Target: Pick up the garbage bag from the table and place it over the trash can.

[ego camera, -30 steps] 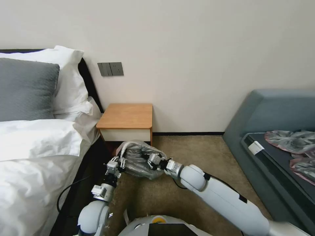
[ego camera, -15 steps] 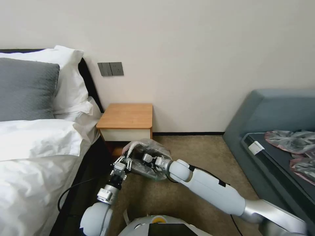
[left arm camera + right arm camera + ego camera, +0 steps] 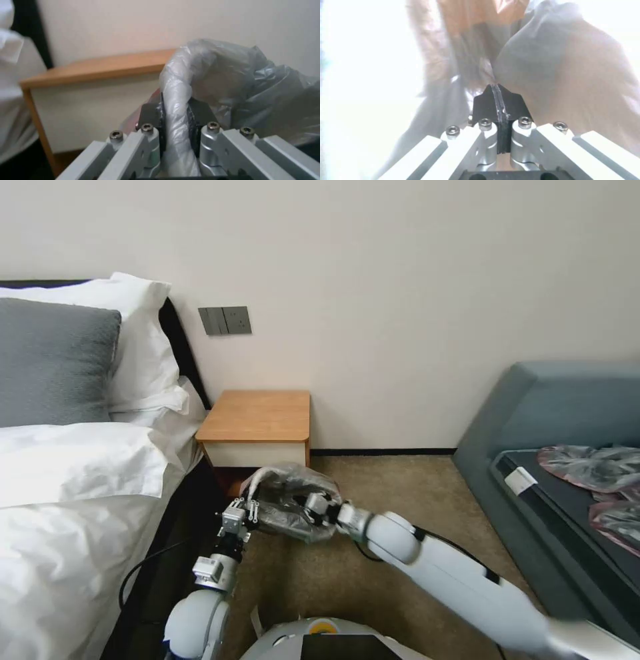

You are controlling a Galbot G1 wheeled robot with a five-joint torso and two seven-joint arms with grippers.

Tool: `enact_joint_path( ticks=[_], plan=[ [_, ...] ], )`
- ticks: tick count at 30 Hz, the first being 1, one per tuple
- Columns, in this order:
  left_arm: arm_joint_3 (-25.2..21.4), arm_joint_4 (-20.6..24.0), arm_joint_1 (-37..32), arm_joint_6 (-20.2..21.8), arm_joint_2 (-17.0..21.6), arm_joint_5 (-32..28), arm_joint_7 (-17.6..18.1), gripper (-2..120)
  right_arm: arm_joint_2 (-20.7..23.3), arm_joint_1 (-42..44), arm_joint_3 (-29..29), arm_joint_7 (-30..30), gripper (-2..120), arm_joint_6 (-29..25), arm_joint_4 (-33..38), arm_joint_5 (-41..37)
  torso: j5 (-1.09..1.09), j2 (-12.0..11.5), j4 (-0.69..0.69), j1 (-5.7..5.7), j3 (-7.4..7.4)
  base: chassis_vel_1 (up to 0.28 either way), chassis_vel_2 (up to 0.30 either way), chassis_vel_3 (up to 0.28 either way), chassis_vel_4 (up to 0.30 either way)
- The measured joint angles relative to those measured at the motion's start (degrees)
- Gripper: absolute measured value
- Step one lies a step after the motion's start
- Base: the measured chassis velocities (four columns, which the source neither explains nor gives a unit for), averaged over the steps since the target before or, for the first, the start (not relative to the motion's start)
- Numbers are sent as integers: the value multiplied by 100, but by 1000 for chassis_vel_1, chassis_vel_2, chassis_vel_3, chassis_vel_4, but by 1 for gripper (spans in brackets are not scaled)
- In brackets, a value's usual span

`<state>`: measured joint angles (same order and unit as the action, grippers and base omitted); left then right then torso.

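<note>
The bag (image 3: 288, 500) hangs stretched between both grippers, low over the carpet (image 3: 400, 493), at 6 o'clock from the table (image 3: 257, 417). The left gripper (image 3: 175, 117) pinches the bag's rolled edge at its 9 o'clock side; the right gripper (image 3: 497, 100) clamps thin film at 3 o'clock.

A plain cream wall (image 3: 400, 280) (grey switch plates (image 3: 225, 321) mounted low) backs the white-sheeted bed (image 3: 67, 500), beige carpet (image 3: 400, 493) and blue-grey sofa (image 3: 553, 407).

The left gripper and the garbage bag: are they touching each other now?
Touching. The left wrist view shows the left gripper pinching a rolled fold of the garbage bag between its dark pads.
</note>
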<state>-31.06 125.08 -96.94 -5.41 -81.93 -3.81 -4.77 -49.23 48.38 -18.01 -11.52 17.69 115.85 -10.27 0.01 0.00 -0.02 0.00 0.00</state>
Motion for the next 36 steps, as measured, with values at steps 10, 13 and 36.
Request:
enact_joint_path(
  ticks=[10,13,36],
  plan=[
    [33,-33,-51,1315,44,-2382,736,10,37,1397,1370,473,0,-816,1198,109,-1,0,6,0,0,0,0,0,0],
    [55,-185,5,1457,114,-2804,722,10,-324,1983,1837,706,2,-1062,1336,307,0,0,1,0,0,0,0,0,0],
    [364,-749,47,2061,277,-3331,1058,10,-1918,4222,2740,858,85,-2824,583,1352,-1,1,3,0,0,0,0,0,0]
  ],
)
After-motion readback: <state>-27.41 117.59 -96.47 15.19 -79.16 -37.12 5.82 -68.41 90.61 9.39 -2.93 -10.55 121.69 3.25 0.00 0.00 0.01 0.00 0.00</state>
